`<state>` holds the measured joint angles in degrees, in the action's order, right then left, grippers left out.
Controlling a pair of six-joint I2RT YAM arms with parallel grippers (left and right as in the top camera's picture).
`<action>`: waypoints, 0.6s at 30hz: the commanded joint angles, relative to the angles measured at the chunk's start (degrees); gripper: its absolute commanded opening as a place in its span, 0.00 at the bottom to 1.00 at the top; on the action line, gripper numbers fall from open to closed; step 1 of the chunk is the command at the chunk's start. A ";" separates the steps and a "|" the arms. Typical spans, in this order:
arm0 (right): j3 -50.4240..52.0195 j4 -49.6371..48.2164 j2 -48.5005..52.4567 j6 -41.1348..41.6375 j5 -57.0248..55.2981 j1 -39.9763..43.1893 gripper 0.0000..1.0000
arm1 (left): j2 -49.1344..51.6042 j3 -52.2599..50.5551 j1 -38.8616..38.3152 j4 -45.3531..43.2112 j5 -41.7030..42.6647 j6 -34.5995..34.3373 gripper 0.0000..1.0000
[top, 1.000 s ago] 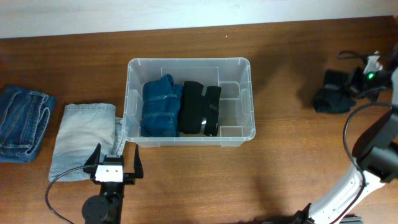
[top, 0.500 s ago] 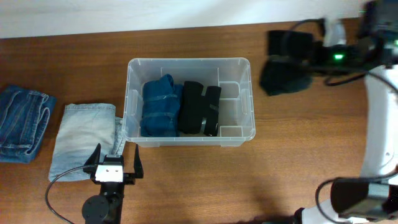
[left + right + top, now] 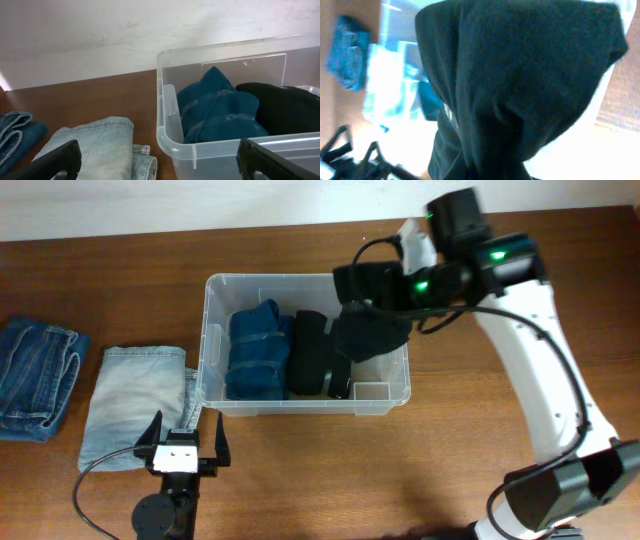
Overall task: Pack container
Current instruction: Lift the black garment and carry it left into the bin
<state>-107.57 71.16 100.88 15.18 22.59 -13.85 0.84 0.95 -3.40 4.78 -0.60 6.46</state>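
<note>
On the table [image 3: 300,480], clear rectangular container [image 3: 300,406], rounded corners

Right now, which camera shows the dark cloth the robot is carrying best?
The right wrist view. The overhead view shows the whole dark cloth hanging from the right claw over the right end of the container. The right wrist view shows it large and fairly sharp, filling much of the picture. The left wrist view does not clearly show it.
</note>
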 commanded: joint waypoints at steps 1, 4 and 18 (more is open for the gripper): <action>3.23 -2.14 0.33 5.49 -8.31 -1.73 0.05 | -0.50 -0.44 0.24 -0.04 0.42 0.92 0.99; 7.39 -5.97 0.46 5.92 -7.89 -2.67 0.05 | -0.50 -0.44 0.24 -0.04 0.42 0.92 0.99; 23.10 -19.52 0.55 6.84 -7.43 -2.82 0.04 | -0.50 -0.44 0.24 -0.04 0.42 0.92 0.99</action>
<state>-84.66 52.21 101.56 22.46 16.32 -16.14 0.84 0.95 -3.40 4.78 -0.60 6.46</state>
